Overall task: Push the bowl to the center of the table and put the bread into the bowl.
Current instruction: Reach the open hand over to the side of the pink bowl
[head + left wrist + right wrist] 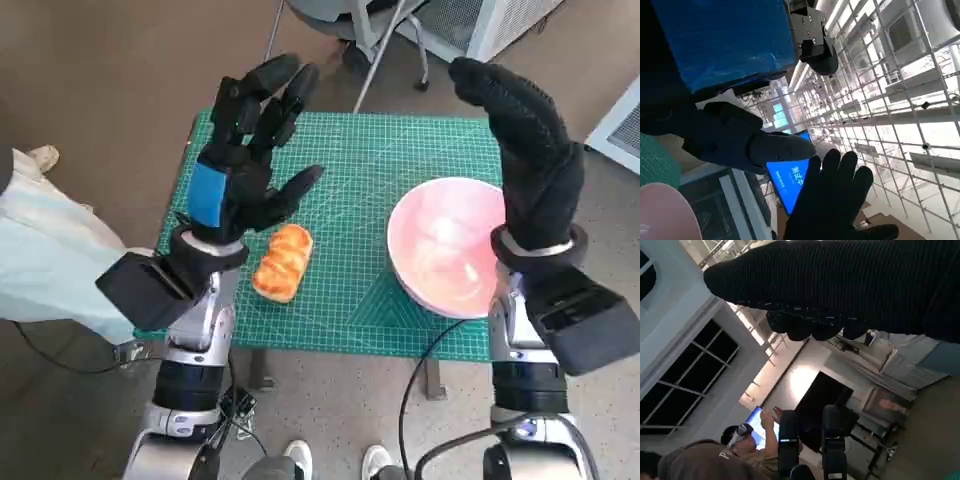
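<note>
Two hands raised, both spread, holding nothing. Bowl point(447, 245) at desk's point(350, 150) right side, beside right hand point(530, 160); bread point(283, 261) left of bowl, below left hand point(245, 160), long axis near-to-far.

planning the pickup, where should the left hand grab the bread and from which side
Probably across the bread's narrow middle, coming from above. It lies flat on the green mat, elongated, tilted toward the table's near edge, with bare mat all round. The left hand hovers open well above it; the bowl sits apart.
</note>
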